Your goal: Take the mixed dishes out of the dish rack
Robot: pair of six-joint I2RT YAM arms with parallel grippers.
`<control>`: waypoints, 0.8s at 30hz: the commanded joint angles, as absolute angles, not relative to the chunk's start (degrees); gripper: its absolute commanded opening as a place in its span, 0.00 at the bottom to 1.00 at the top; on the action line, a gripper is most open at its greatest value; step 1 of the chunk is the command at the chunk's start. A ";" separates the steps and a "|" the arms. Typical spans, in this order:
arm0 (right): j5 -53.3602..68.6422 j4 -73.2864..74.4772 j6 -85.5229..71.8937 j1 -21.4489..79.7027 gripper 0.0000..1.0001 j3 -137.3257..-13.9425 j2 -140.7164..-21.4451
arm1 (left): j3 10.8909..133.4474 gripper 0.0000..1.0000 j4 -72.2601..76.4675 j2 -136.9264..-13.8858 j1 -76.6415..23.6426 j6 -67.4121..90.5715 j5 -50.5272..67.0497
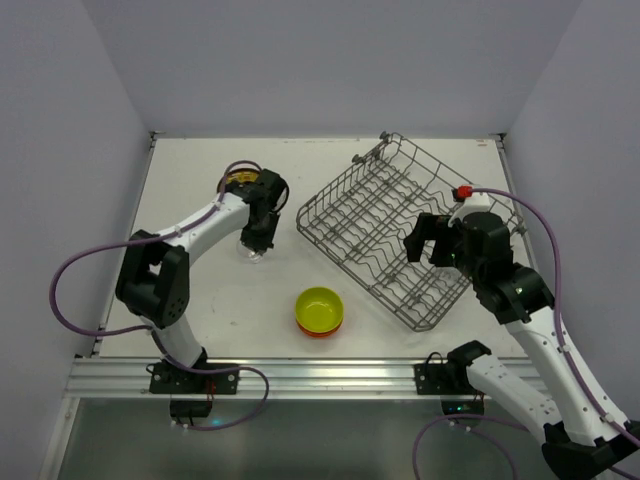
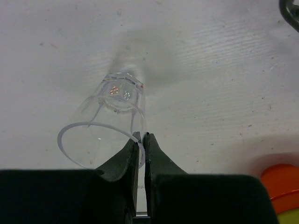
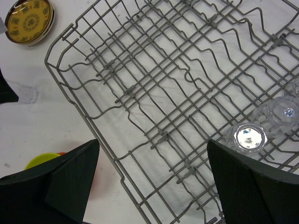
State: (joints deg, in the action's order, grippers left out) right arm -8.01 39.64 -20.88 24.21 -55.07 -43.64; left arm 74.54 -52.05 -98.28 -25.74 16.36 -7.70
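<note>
You're at the set-down stage w/ one glass. The left gripper has its jaws pinched together on the rim, glass wall between them. The base looks to be on the bench, left of the rack and well apart from it. Can't tell if the base is fully seated.

The right gripper hangs over the rack's near-right part, jaws wide apart, nothing in them. The rack is nearly bare, w/ at least two glasses in the corner below the right wrist. Already out are the patterned plate at the back and the stacked bowls at the front.

Next, imo: part the left jaws, then lift straight up so the rim isn't dragged and the glass doesn't tip. Then the right arm drops on a rack glass. It's thin and prob. slippery, so pinch the rim.
</note>
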 commanded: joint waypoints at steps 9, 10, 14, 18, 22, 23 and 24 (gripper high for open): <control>-8.26 40.08 -19.25 24.17 0.99 -55.63 -43.77 | 78.13 0.17 -53.88 -100.99 -28.30 13.18 -4.75; -8.44 40.17 -19.34 24.17 0.99 -55.72 -43.94 | 78.40 0.19 -53.96 -100.90 -28.30 13.18 -4.92; -9.49 40.43 -19.69 24.17 0.99 -55.90 -44.47 | 80.15 0.48 -54.14 -99.50 -28.30 14.06 -7.29; -13.78 40.43 -21.52 24.08 0.99 -55.63 -44.82 | 81.30 0.99 -51.61 -92.93 -28.13 15.03 -7.47; -23.01 40.43 -26.00 24.17 0.99 -55.46 -44.30 | 80.78 1.00 -47.38 -84.92 -27.60 16.69 -6.15; -24.85 40.52 -28.54 24.08 0.99 -55.37 -43.95 | 78.94 1.00 -45.81 -82.90 -27.60 17.13 -5.54; -27.83 40.69 -29.70 24.08 0.99 -54.76 -43.60 | 77.36 1.00 -41.61 -77.75 -27.60 17.40 -5.02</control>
State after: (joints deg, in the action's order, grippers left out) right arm -17.76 39.99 -24.27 24.21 -55.02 -44.80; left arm 78.15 -49.80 -87.94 -28.10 15.99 -6.57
